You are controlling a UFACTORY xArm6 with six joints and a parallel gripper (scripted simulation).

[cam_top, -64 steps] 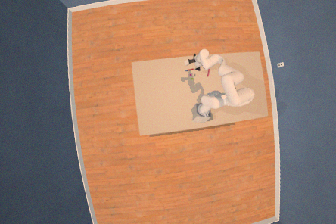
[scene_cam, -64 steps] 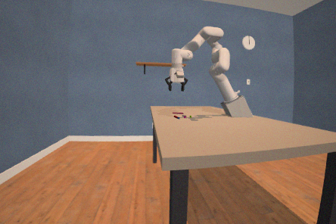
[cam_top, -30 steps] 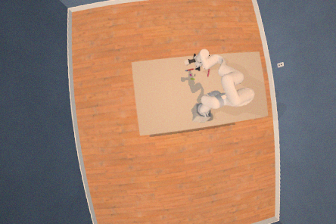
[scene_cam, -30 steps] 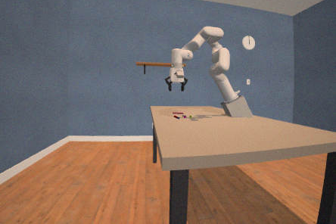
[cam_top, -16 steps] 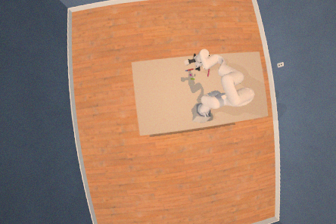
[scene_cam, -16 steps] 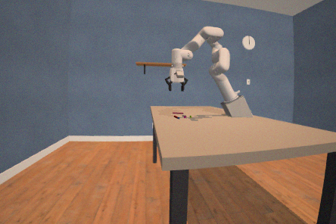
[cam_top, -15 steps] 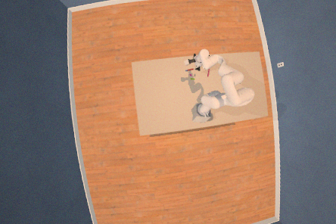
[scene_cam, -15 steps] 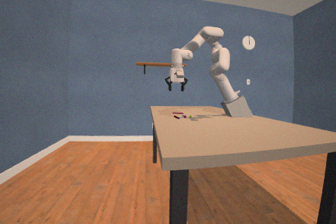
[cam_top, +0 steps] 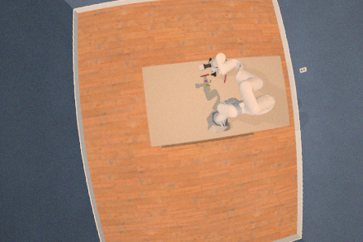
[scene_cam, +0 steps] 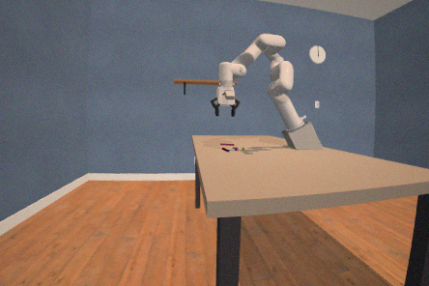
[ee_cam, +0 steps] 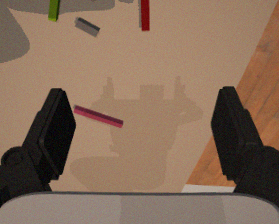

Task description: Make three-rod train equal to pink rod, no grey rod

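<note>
My gripper (ee_cam: 142, 105) is open and empty, high above the table near its far edge; it also shows in the exterior view (scene_cam: 225, 107). In the wrist view the pink rod (ee_cam: 98, 116) lies flat below and between my fingers, nearer the left one. In the exterior view the rods (scene_cam: 233, 148) are a small cluster on the table.
The table edge runs close on the right in the wrist view, with the wooden floor (ee_cam: 266, 70) beyond it. The arm's base (scene_cam: 302, 136) stands at the back of the table. A wall shelf (scene_cam: 203, 82) hangs behind the gripper.
</note>
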